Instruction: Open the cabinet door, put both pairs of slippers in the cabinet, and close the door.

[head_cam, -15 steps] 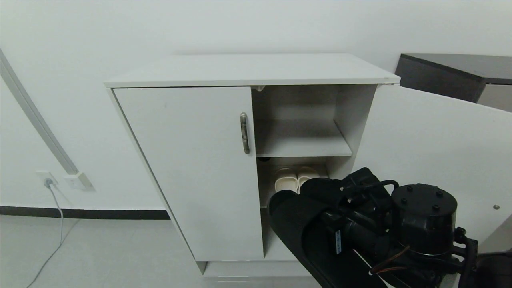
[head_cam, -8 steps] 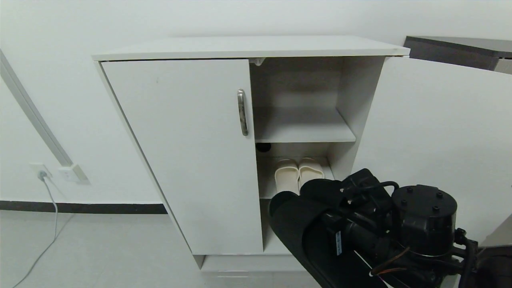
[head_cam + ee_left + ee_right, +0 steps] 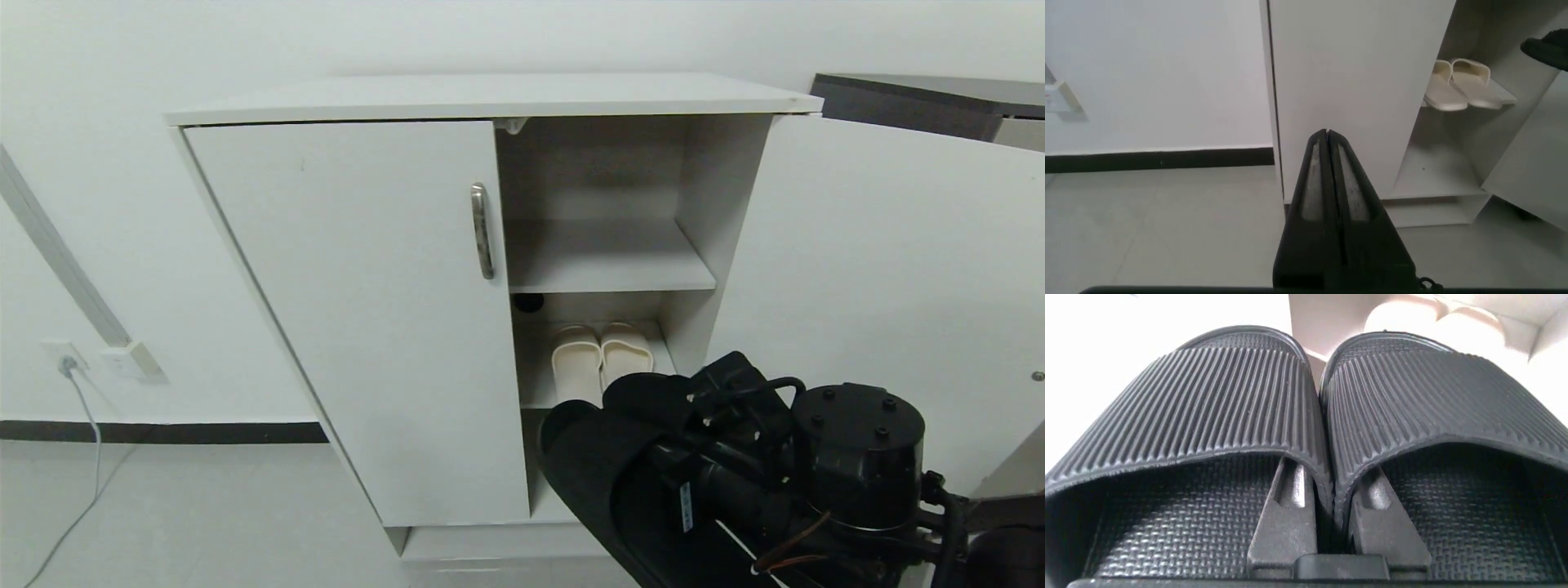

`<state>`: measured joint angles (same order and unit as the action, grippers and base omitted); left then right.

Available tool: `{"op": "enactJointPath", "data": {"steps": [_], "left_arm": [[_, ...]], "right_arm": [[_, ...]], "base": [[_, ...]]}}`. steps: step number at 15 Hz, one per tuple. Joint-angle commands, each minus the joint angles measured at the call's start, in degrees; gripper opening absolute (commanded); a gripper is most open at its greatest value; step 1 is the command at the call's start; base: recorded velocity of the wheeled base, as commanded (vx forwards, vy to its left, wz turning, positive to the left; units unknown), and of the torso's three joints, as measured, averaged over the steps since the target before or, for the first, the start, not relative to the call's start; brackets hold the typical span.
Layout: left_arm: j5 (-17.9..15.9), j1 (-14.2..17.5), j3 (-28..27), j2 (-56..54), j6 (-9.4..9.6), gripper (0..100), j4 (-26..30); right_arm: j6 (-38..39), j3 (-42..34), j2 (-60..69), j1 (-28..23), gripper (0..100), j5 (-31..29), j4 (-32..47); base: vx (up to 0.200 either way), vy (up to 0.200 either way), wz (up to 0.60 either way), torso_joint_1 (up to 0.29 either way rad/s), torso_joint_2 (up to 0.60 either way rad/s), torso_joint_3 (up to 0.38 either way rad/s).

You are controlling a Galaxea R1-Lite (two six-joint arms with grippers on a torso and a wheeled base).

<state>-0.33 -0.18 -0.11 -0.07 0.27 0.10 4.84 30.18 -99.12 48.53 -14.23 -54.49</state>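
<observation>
A white cabinet (image 3: 490, 94) stands against the wall, its left door (image 3: 351, 310) shut and its right door (image 3: 882, 269) swung wide open. A cream pair of slippers (image 3: 602, 359) lies side by side on the middle shelf, and the left wrist view shows the cream pair (image 3: 1466, 84) too. My right gripper (image 3: 1329, 469) is shut on the black slippers (image 3: 1306, 416), pinching their inner edges together. It holds the black slippers (image 3: 604, 465) just before the open compartment, below the cream pair. My left gripper (image 3: 1327, 139) hangs shut and holds nothing, over the floor before the shut door.
The upper shelf (image 3: 608, 261) and the bottom compartment (image 3: 1437, 171) hold nothing. A dark piece of furniture (image 3: 922, 102) stands behind the open door at the right. A wall socket (image 3: 65, 363) with a trailing cable is low on the left wall.
The whole head picture has shifted, so the camera moved. My right gripper keeps the black slippers before the open compartment, and the cream pair has not moved on its shelf.
</observation>
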Motion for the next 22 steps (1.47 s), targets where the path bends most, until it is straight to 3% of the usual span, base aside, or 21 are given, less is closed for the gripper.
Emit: {"op": "enactJointPath", "data": {"steps": [1, 5, 8, 14, 18, 22], "left_arm": [[0.0, 0.0, 0.0, 0.1, 0.00, 0, 0.0], [0.0, 0.0, 0.0, 0.1, 0.00, 0, 0.0], [-0.1, 0.0, 0.0, 0.1, 0.00, 0, 0.0], [-0.1, 0.0, 0.0, 0.1, 0.08, 0, 0.0], [-0.1, 0.0, 0.0, 0.1, 0.08, 0, 0.0], [-0.1, 0.0, 0.0, 0.1, 0.08, 0, 0.0]], "right_arm": [[-0.1, -0.1, -0.4, 0.0, 0, 0.0, 0.0], [-0.1, 2.7, -2.9, 0.3, 0, -2.3, -0.9], [2.2, 12.2, -8.5, 1.8, 0, -13.2, 1.4], [11.9, 36.7, -6.1, 7.7, 0, -27.5, 38.3], [13.0, 50.1, -7.2, 8.7, 0, -33.5, 48.1], [12.8, 53.0, -10.3, 7.1, 0, -35.8, 48.0]], "base": [[0.000, 0.000, 0.00, 0.000, 0.00, 0.000], [0.000, 0.000, 0.00, 0.000, 0.00, 0.000], [0.000, 0.000, 0.00, 0.000, 0.00, 0.000], [0.000, 0.000, 0.00, 0.000, 0.00, 0.000], [0.000, 0.000, 0.00, 0.000, 0.00, 0.000], [0.000, 0.000, 0.00, 0.000, 0.00, 0.000]]}}
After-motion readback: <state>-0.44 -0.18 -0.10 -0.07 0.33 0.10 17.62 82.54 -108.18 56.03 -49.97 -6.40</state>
